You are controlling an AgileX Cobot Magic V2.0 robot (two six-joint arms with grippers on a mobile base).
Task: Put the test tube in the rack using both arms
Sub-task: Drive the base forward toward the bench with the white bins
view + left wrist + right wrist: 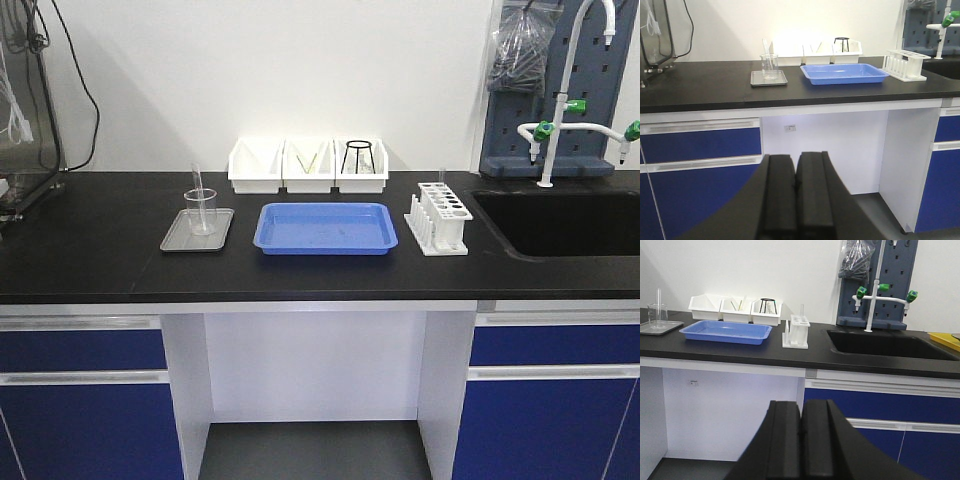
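Biggest worry for me is the pickup. The test tube (197, 188) is standing tilted inside the beaker (201, 215), which sits on a small grey tray (172, 243) at the left end of the worktop (90, 250). It's thin clear glass leaning in a loose beaker. Pinch it off-centre and I'd guess the beaker tips or skates across the tray. Squeeze too hard and the glass could crack.

The handover between arms looks like the other dodgy bit, since a smooth round tube can slip or swing if one side lets go early.

Then there's the rack (440, 215), well apart from the tube, on the far side of the blue tray (325, 248) and just beside the sink (560, 225). Its holes are narrow, so a tube coming in tilted would probably catch the top plate and shove the light rack along. There also looks to be a second thin tube (801, 312) standing at the back of it, though I can't be sure.

As for the tools, the left tool (796, 167) and right tool (801, 412) both have their jaws pressed fully together with nothing between them. They're touching nothing, held out in front of the cupboards (700, 145), roughly level with the worktop edge.
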